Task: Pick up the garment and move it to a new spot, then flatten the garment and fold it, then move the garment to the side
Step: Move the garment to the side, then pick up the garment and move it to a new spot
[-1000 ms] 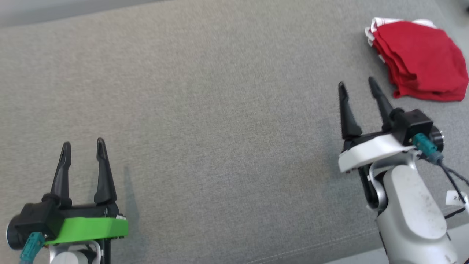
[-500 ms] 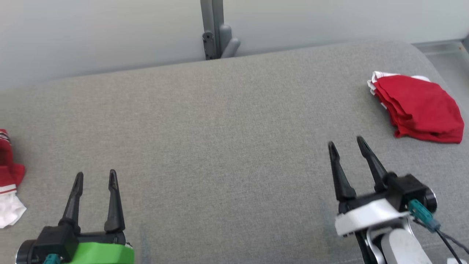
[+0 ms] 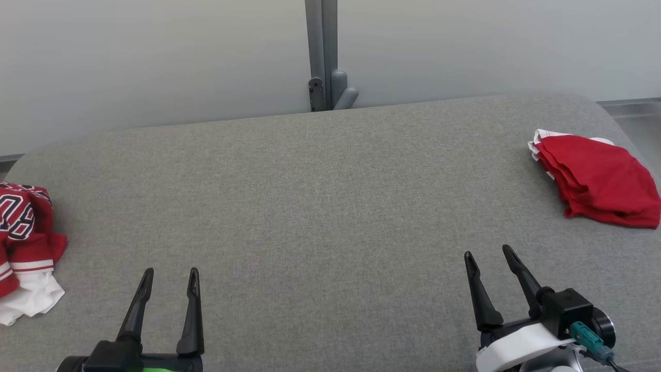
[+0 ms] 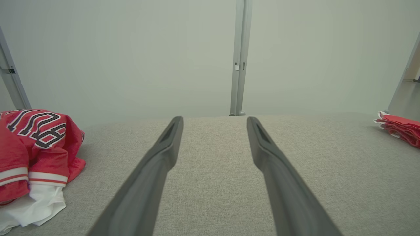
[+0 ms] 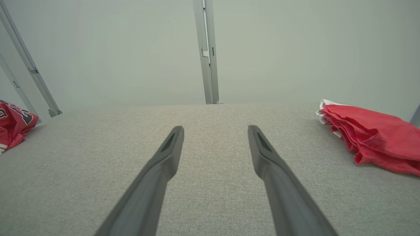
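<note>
At the far left end of the grey padded bench lies the jersey, a crumpled heap of red cloth with white striped trim and a white part spilling out below. I judge it to be the garment to pick up, because it is not yet flat or folded. It looks light, soft and limp, so it will sag and drag when it is lifted. A good place to take hold is a raised red fold on top or the striped hem, rather than the loose white end. On the red cloth there are large black letters with a white outline, probably BULLS, but the creases hide part of the word. I can read no brand. A little to the right, the left gripper hovers over bare bench, its fingers spread apart and grasping nothing, near the jersey but not touching it. Behind the middle of the bench a grey post stands against the pale wall. Further right, the right gripper also has its fingers released and empty. Beyond it, at the right end, rests a folded red garment with white edges and no writing that I can see.
</note>
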Motion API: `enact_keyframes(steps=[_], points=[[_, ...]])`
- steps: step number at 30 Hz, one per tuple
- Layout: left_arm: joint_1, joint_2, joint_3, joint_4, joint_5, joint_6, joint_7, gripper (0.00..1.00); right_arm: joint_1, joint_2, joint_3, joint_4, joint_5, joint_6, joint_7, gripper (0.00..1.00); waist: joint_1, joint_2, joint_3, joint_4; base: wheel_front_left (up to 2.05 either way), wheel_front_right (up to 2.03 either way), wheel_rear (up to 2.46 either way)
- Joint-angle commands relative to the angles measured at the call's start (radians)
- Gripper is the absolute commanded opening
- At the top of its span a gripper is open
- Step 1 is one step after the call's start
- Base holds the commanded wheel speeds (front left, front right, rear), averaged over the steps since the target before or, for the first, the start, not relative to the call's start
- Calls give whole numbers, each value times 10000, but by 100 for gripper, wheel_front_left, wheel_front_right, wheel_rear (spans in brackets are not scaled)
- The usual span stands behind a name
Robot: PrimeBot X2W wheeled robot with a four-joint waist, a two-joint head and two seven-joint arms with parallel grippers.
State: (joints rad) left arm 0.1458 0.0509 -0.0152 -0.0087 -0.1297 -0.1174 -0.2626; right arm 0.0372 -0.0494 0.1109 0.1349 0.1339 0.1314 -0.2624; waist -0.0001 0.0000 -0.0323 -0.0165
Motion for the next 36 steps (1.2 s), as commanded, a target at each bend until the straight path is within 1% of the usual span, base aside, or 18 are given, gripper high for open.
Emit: enact_keyframes(steps=[1,10,17,25,26,36], points=[[95,3,-42,-17,55,49,-24,100,137,-22,-21,-43,-61,-15,-17,100,1,0,-4,-4,0,0,0],[24,1,-195,31,105,76,-24,100,232,-20,-153,-130,-128,-15,-17,100,1,0,-7,119,0,0,0],[-49,2,-212,-5,118,115,-24,100,225,-20,17,-124,-214,-15,-18,100,1,0,77,635,0,0,0],[53,5,-236,192,134,109,-25,100,181,-19,278,-123,-232,-15,-18,100,1,0,76,2099,0,0,0],[79,4,-206,233,156,101,-25,100,180,-21,267,-122,-228,-15,-18,100,1,0,61,2456,0,0,0],[108,3,-69,315,89,227,-25,100,202,-20,372,-109,-77,-15,-16,100,1,0,-21,3959,0,0,0]])
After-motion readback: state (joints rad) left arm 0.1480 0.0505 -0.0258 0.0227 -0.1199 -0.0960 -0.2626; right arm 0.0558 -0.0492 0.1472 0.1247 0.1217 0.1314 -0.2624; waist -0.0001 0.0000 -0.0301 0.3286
